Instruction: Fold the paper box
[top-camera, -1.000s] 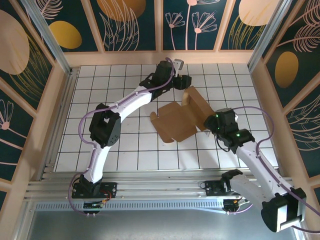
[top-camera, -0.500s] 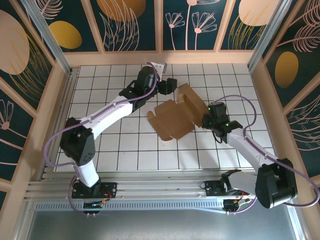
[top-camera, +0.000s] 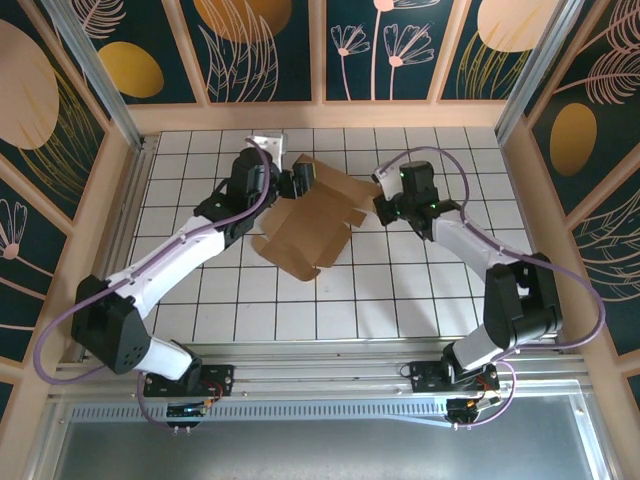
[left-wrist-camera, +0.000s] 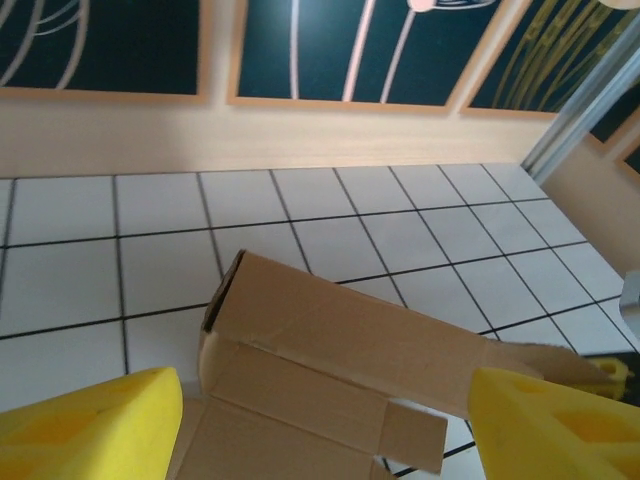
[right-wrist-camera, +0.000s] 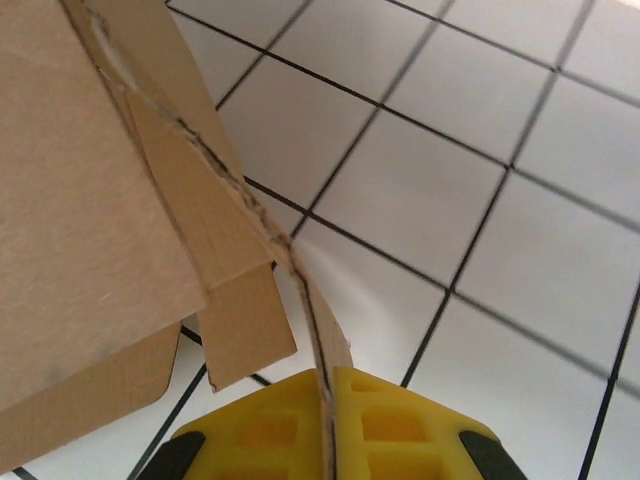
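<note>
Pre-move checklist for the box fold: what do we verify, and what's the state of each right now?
1. Right gripper shut on a flap of the paper box: ok, the cardboard edge is pinched in its jaws.
2. Left gripper open: ok, jaws wide apart, with a raised box wall ahead of them.
3. Left gripper touching the box: cannot tell.
4. Box folded closed: not ok, one wall is up and the rest lies open.
5. Box resting on the table: ok, the near panels lie on the tiles.
6. Crease beside the right grip intact: cannot tell, it looks ragged.
</note>
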